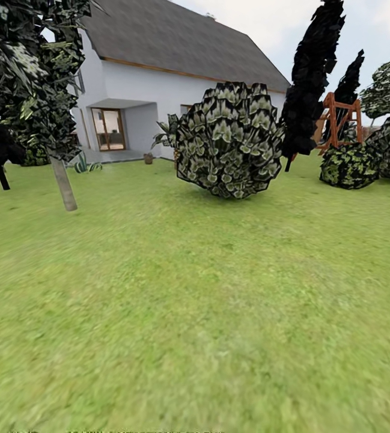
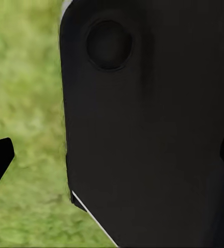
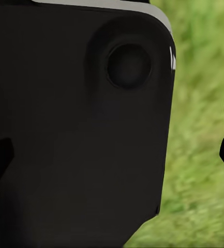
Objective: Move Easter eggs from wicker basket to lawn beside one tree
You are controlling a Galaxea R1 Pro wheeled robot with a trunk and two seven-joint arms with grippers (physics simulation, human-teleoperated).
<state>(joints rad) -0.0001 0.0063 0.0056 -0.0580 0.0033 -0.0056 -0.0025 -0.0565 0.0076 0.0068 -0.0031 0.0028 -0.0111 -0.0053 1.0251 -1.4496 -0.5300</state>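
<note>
Green lawn (image 1: 195,313) all round, tree (image 1: 62,180) far left, left gripper (image 2: 112,155) and right gripper (image 3: 112,155) spread wide (fingertips at frame edges), holding nothing, black robot body between.

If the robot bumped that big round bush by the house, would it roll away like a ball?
Probably not. The bush sits low and wide on the lawn, so it looks rooted. Its leafy outside would likely bend, not roll.

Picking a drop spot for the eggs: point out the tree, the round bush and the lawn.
tree (image 1: 63,183): head view, on its pale trunk.
round bush (image 1: 231,139): head view, middle of foliage.
lawn (image 1: 195,313): head view, bare grass.
</note>
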